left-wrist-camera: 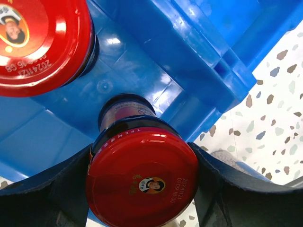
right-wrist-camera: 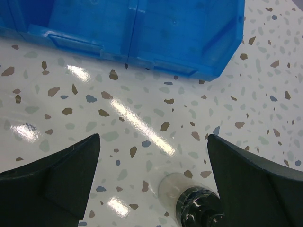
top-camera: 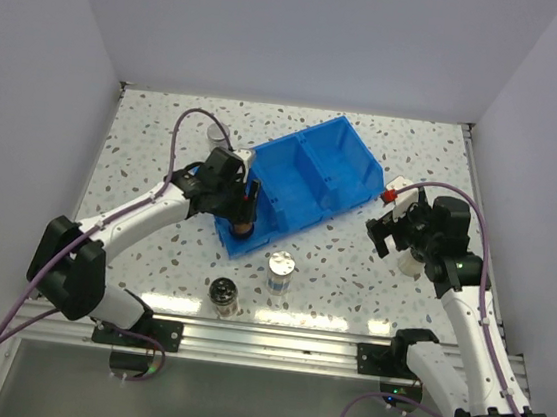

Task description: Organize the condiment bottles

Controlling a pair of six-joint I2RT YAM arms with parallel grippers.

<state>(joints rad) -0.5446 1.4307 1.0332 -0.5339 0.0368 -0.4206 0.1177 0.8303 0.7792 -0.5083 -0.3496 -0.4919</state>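
Observation:
My left gripper (top-camera: 245,215) is shut on a red-capped jar (left-wrist-camera: 142,177), its fingers (left-wrist-camera: 227,189) pressed against both sides of the cap. That jar hangs upright in the near-left compartment of the blue bin (top-camera: 342,140). I cannot tell whether its base touches the floor. A second red-capped jar (left-wrist-camera: 38,42) stands in the same compartment. My right gripper (top-camera: 389,231) is open over the table right of the bin. A black-capped jar (right-wrist-camera: 199,210) stands just inside its right finger (right-wrist-camera: 255,189), untouched. A silver-capped jar (top-camera: 280,272) and a black-capped jar (top-camera: 223,296) stand near the front edge.
Another silver-capped jar (top-camera: 219,133) stands behind the left arm, left of the bin. The bin lies diagonally across the middle of the speckled table (top-camera: 145,143), with its middle and far-right compartments showing nothing inside. White walls close in the table on three sides.

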